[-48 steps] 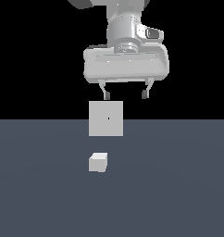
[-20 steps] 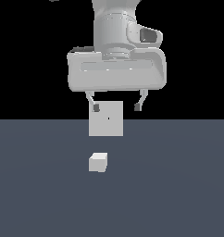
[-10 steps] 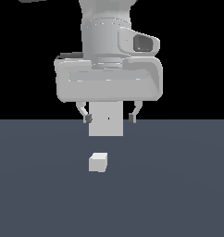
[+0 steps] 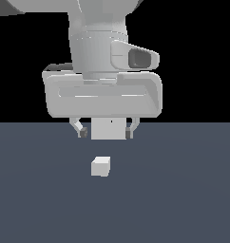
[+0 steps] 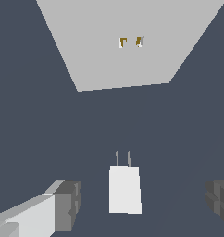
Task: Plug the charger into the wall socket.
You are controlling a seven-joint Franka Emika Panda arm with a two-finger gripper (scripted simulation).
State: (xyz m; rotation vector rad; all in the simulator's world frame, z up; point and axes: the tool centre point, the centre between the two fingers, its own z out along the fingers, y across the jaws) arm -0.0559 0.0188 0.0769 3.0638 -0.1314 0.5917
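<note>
Hand: the hand (image 4: 104, 131) hangs above the table (image 4: 183, 199) with its two fingers (image 5: 63, 203) spread wide and nothing between them; it is released and grasps nothing.
Charger: the charger (image 4: 100, 166) lies on the table, free, below the hand. In the wrist view it sits between the two fingertips but apart from both, and its two thin pins (image 5: 122, 158) point toward the panel.
Wall socket: the wall socket (image 4: 109, 130) stands upright on the table behind the charger, well apart from it. In the exterior view the hand covers its upper part. In the wrist view its two small slots (image 5: 131, 42) are visible and empty.
Done: in my judgement only the approach; the hand is placed over the charger.
Left: to lower and close on the charger, to lift it, to bring the pins in line with the slots, and to push it in. Nothing is plugged yet.
</note>
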